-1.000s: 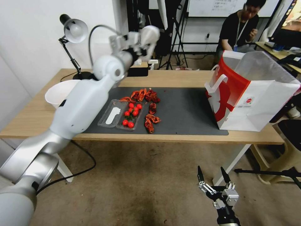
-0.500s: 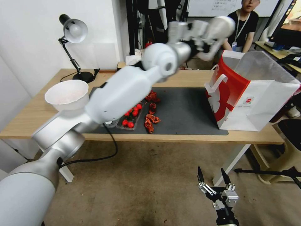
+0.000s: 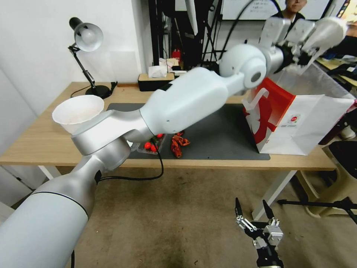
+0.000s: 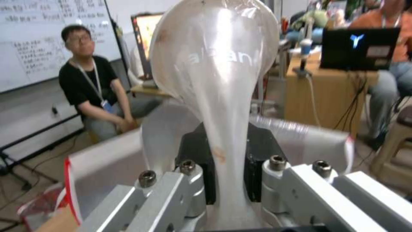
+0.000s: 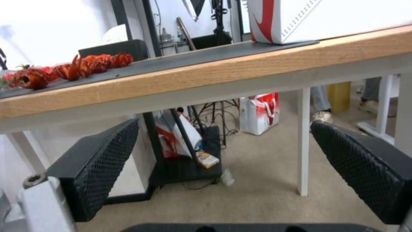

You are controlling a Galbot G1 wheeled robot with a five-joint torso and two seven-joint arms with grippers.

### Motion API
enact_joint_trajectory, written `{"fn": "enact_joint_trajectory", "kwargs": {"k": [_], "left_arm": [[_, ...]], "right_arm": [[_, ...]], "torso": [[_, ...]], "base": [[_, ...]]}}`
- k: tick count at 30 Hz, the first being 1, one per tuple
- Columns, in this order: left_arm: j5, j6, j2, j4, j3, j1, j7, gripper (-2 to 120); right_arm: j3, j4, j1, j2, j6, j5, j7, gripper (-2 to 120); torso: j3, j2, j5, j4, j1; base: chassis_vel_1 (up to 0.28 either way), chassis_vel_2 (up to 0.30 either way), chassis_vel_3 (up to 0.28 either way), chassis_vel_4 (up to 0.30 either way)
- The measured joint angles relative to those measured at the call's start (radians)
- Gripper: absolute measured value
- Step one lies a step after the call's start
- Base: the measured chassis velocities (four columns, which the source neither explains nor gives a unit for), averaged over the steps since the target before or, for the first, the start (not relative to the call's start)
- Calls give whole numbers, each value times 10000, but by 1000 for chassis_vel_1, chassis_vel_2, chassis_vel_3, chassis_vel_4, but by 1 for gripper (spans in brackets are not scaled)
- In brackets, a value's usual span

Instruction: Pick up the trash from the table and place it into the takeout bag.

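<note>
My left gripper (image 3: pixel 303 48) hangs above the open top of the takeout bag (image 3: pixel 297 126), which stands at the right end of the table (image 3: pixel 37 141). It is shut on a piece of trash, a white spoon in a clear wrapper (image 3: pixel 327 31). In the left wrist view the wrapped spoon (image 4: pixel 214 64) sticks up between the fingers (image 4: pixel 189 180), with the bag's white rim (image 4: pixel 107 158) behind. A pale bowl (image 3: pixel 78 111) sits at the table's left. My right gripper (image 3: pixel 253 210) hangs open below table height, its pads (image 5: pixel 103 161) spread wide.
On the dark mat (image 3: pixel 219 137) lie red crayfish shells (image 3: pixel 178 143) and a clear tray with cherry tomatoes (image 3: pixel 150 146), partly hidden by my left arm. A desk lamp (image 3: pixel 87 37) and a tissue box (image 3: pixel 156 80) stand at the back. The table's white leg (image 5: pixel 303 141) is near my right gripper.
My left arm has swung right, from above the table's back left to above the bag, carrying the wrapped spoon. The right arm has not moved.
</note>
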Motion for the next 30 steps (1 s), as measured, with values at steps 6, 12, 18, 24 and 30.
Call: {"fn": "enact_joint_trajectory", "kwargs": {"k": [6,12,18,24,30], "left_arm": [[345,-43,32,176,164,307,4,33],[407,-43,55,132,126,423,-34,54],[416,-22,384,-334,-194,651,-295,72],[697,9,1210,-1516,-833,1193,-572,93],[1372,25,2820,-3236,-2088,2329,-745,100]], "right_arm": [[-16,-25,64,-76,5,39,7,100],[-47,-67,81,-111,5,54,8,100],[-43,-62,87,-192,5,108,11,100],[-58,-46,101,-244,-6,150,12,100],[-89,28,123,-272,-61,151,12,100]], "torso": [[0,0,-1,0,1],[0,0,0,-3,0],[0,0,-1,-3,0],[0,0,-2,-2,0],[0,2,-5,-3,0]], "base": [[0,0,0,0],[0,0,0,0],[0,0,0,0],[0,0,0,0],[0,0,0,0]]}}
